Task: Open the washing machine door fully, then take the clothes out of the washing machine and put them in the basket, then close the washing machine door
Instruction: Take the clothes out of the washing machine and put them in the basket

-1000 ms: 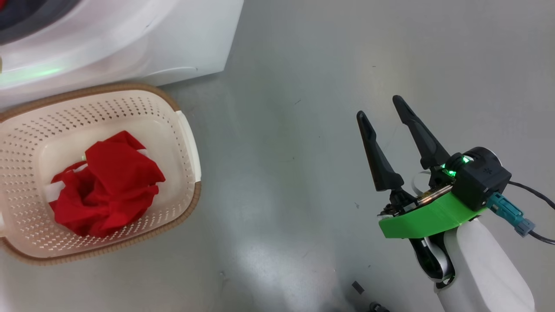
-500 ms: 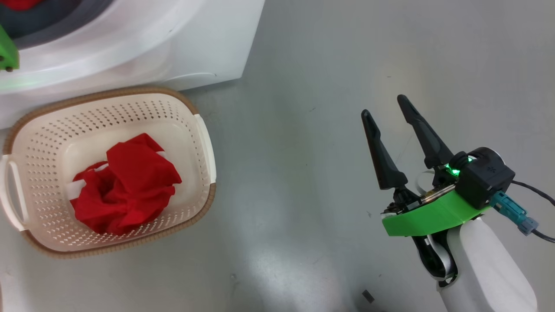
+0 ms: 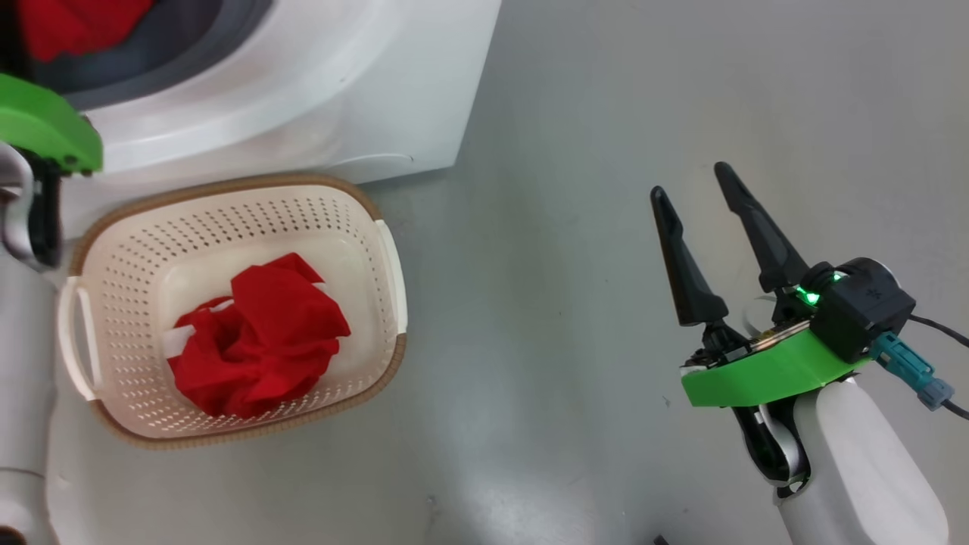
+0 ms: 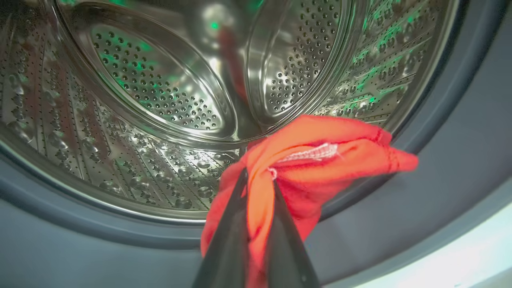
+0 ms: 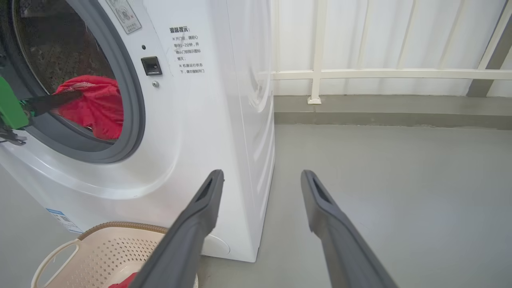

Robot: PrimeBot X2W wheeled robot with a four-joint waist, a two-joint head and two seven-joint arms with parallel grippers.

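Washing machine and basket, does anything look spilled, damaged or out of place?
Nothing stands out: one red garment lies in the basket, and the left gripper pinches a second garment at the drum mouth.

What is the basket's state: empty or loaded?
Loaded, not full: one crumpled red garment lies on the basket floor, its walls bare above. A second garment is at the washer mouth, pinched between the left fingers.

2 garments [image 3: 257, 356] [image 4: 320, 160], 1 basket [image 3: 136, 257] (perforated)

smooth grey floor [image 3: 545, 227] with soft glare; behind, a white rail [image 5: 384, 74] before a pale, perhaps curtained, wall [image 5: 360, 32].
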